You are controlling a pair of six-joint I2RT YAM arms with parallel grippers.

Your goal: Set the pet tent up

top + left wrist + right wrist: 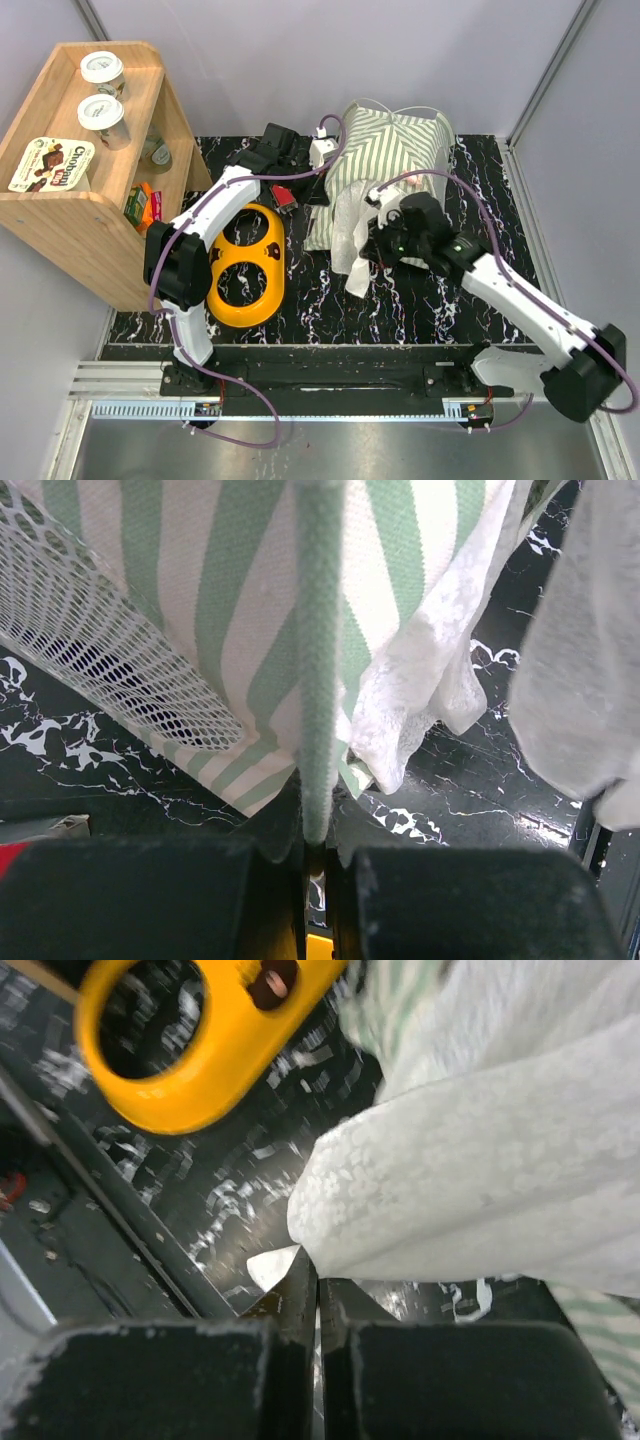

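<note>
The pet tent (390, 150), slumped at the far middle, was gripped on both sides.
A wooden shelf (60, 215) and a yellow ring stand (245, 265) were set to its left. The left gripper (315, 855) was clamped on the green edge strip (320, 660); the right gripper (318, 1300) was apparently pinched shut on the lace curtain (480, 1200). Spreading the cloth upright was judged next, clear of the stand.

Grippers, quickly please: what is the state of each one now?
Left gripper: closed on a green seam of the green-and-white striped fabric pet tent.
Right gripper: closed on the tent's white lace curtain.
</note>
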